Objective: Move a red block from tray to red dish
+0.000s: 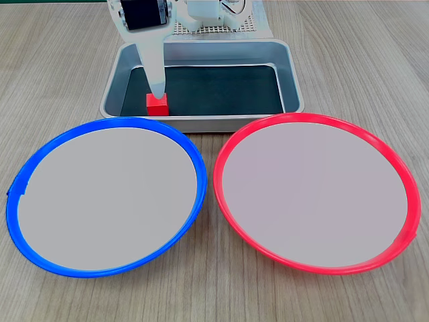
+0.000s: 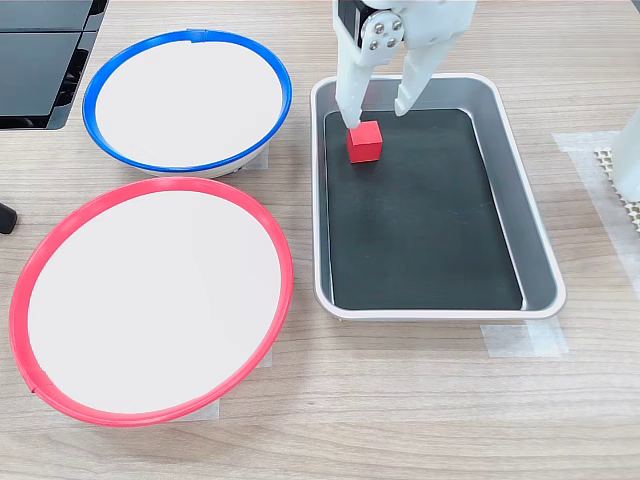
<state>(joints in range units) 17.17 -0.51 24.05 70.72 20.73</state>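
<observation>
While the gripper [image 2: 378,113] hangs over the tray [image 2: 535,255], its two white fingers [image 2: 352,100] are spread apart, w/ the red block [image 2: 365,141] on the tray's dark bottom just below them; one fingertip is at the block's top edge, contact unclear. Block sits near the tray corner closest to the blue-rimmed dish [image 2: 187,98] in the second exterior view. Red dish [image 2: 150,297] lies beside the tray, nothing in it. Both dishes & tray rest on a wood-grain table [image 2: 420,400].
</observation>
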